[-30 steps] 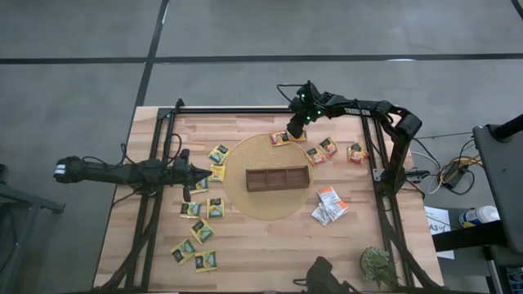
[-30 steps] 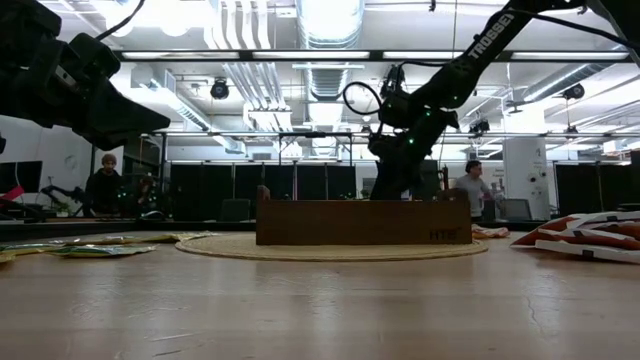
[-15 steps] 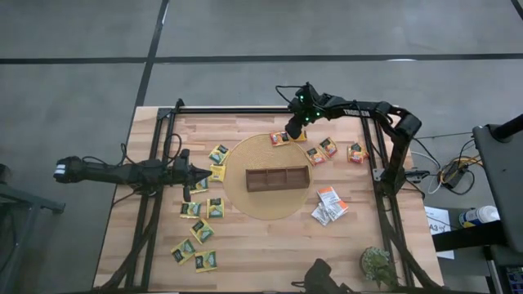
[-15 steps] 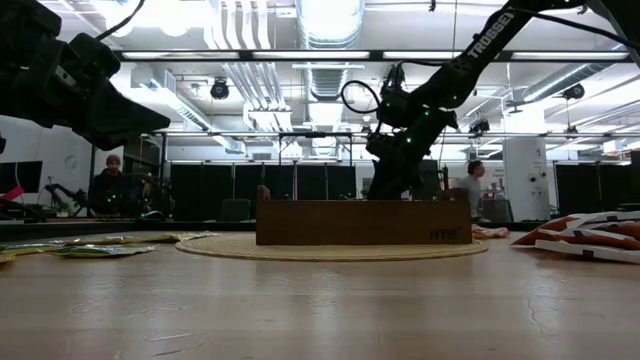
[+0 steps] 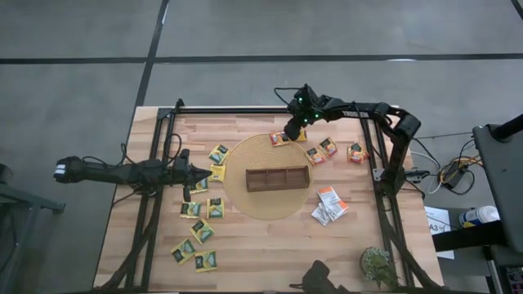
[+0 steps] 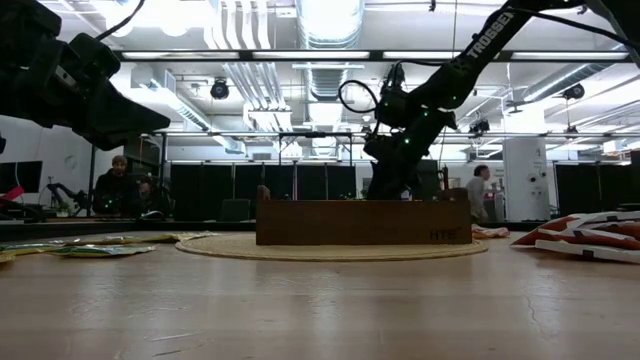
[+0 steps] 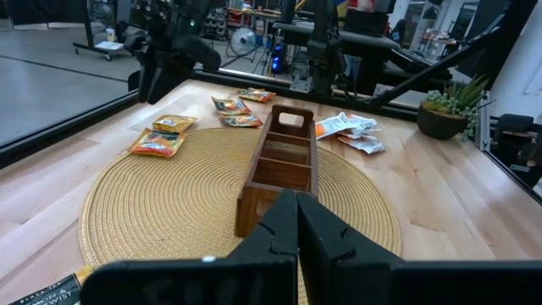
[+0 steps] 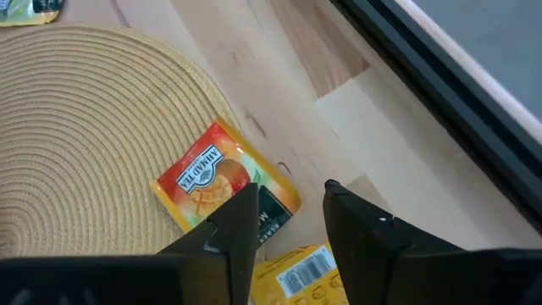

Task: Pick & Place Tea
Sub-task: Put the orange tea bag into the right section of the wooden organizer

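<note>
Pick step: round woven mat (image 5: pixel 265 202) w/ brown wooden three-compartment tray (image 5: pixel 277 178); right gripper (image 5: pixel 292 131), fingers apart, over orange square tea packet (image 8: pixel 217 183) at mat's 12 o'clock. Next: descend, clamp. Left gripper (image 7: pixel 296 222) waits at 9, fingers together.

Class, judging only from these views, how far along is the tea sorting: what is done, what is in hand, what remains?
Done: nothing visible; the wooden tray on the round mat looks empty from above. In hand: the right pincer, fingers apart, hovers over an orange packet at the mat's edge, not gripping it. The left pincer waits shut beside the mat. Left: every packet, including the yellow-green ones and the white ones.
</note>
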`<act>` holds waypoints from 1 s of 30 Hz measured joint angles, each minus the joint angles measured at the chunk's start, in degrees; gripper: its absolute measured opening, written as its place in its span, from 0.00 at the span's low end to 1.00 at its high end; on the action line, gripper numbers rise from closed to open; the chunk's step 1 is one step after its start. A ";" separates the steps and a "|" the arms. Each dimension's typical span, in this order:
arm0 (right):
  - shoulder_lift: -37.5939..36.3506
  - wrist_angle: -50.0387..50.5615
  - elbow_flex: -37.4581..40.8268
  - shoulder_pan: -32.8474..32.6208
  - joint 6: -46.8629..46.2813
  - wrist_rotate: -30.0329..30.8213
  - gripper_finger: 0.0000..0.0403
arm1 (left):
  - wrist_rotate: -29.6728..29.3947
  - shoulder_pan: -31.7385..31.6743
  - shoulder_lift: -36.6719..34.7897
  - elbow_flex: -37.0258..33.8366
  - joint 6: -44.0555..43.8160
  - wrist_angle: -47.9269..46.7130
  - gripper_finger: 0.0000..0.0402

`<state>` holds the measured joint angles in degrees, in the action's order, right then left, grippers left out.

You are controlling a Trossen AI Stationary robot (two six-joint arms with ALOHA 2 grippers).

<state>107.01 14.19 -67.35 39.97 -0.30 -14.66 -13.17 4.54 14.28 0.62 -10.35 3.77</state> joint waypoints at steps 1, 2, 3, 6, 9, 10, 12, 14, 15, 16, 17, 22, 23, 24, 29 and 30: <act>0.39 -0.21 -0.01 -0.13 -0.03 -0.02 0.33 | 0.00 0.00 -0.02 0.00 0.00 0.02 0.00; 0.82 -0.29 -0.11 -0.24 -0.04 -0.02 0.33 | 0.00 0.00 0.00 0.00 0.00 0.00 0.00; 1.36 -0.17 -0.21 -0.22 0.00 -0.02 0.33 | -0.01 -0.01 0.00 0.01 0.00 0.00 0.00; 3.57 -0.02 -1.54 -0.33 -0.24 -0.18 0.33 | 0.00 -0.02 0.00 0.01 0.00 0.00 0.00; 6.57 1.22 -3.53 -0.34 -1.50 -0.29 0.33 | 0.00 -0.01 -0.01 0.02 0.00 0.02 0.00; 7.74 2.06 -4.45 -0.33 -1.60 -0.35 0.32 | 0.00 0.00 -0.01 0.01 0.01 0.00 0.00; 9.98 4.77 -6.71 -0.33 -1.48 -0.35 0.32 | 0.00 0.00 -0.02 0.02 0.00 0.02 0.00; 11.87 8.37 -9.55 -0.33 -1.27 -0.39 0.31 | 0.00 -0.02 -0.02 0.02 0.02 0.02 0.00; 12.73 10.39 -11.02 -0.31 -1.05 -0.44 0.30 | 0.00 -0.02 -0.02 0.00 0.02 0.02 0.00; 13.53 12.44 -12.56 -0.27 -0.71 -0.39 0.30 | 0.00 -0.01 -0.02 0.00 0.00 0.02 0.00; 14.08 13.94 -13.70 -0.27 -0.16 -0.37 0.30 | 0.00 -0.01 -0.02 0.01 0.01 0.02 0.00; 15.33 16.07 -15.89 -0.33 -0.06 -0.30 0.25 | 0.00 -0.01 -0.02 0.02 0.01 0.01 0.00; 15.35 16.07 -15.89 -0.31 -0.06 -0.18 0.24 | 0.00 0.00 -0.02 0.02 0.00 0.02 0.00; 15.33 16.07 -15.89 -0.33 -0.12 -0.05 0.22 | 0.00 -0.02 -0.02 0.01 0.00 0.00 0.00; 14.93 16.07 -15.78 -0.33 -0.12 1.60 0.11 | 0.00 0.00 -0.02 0.01 0.00 0.01 0.00; 14.87 16.07 -15.78 -0.33 -0.02 1.62 0.09 | 0.00 -0.02 -0.02 0.01 0.00 0.02 0.00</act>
<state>121.89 30.26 -83.13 39.64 -0.32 -13.04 -13.17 4.52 14.26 0.64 -10.34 3.79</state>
